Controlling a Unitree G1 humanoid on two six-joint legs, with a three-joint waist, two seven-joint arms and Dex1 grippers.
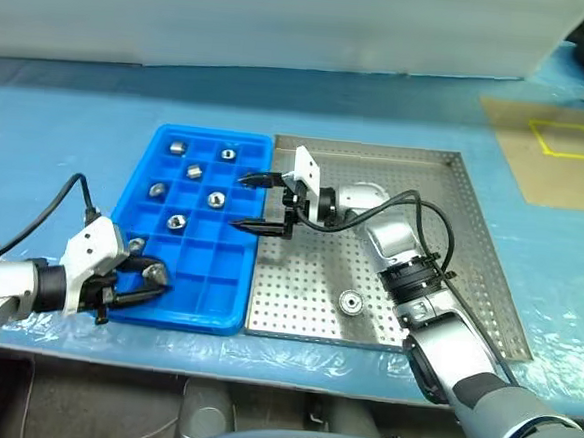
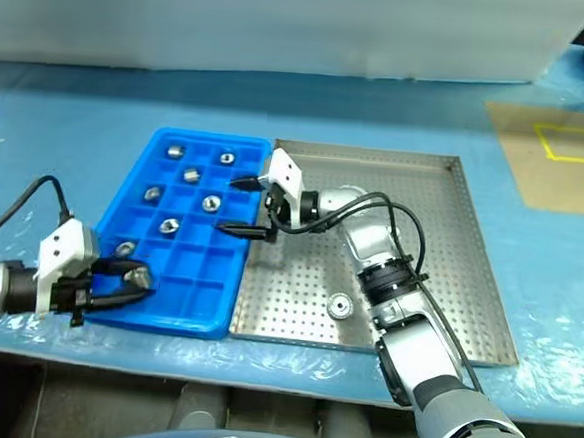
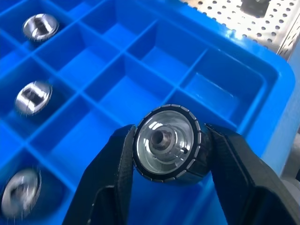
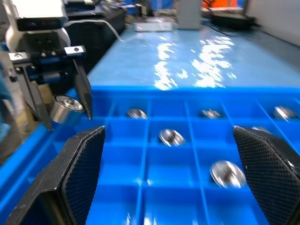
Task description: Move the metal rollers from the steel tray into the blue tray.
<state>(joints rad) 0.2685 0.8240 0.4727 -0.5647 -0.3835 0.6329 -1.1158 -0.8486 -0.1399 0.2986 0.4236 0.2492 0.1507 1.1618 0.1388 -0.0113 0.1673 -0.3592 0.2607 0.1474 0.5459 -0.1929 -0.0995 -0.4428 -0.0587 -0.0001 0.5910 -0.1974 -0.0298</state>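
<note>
The blue tray [image 1: 218, 279] lies left of the steel tray [image 1: 429, 189], their edges touching. Several metal rollers [image 1: 215, 200] sit in separate compartments of the blue tray. One roller [image 1: 349, 302] lies alone on the steel tray's perforated floor near its front. My left gripper [image 1: 155, 278] is shut on a roller [image 3: 168, 143] and holds it just above the blue tray's front-left compartments. My right gripper [image 1: 241, 201] stands wide open with nothing between its fingers. It points left, level, over the blue tray's right edge.
A brown board with yellow tape lines [image 1: 553, 147] lies at the far right on the blue table cover [image 1: 59, 113]. A white wall [image 1: 286, 18] closes the back. A black cable [image 1: 57, 208] loops from my left wrist.
</note>
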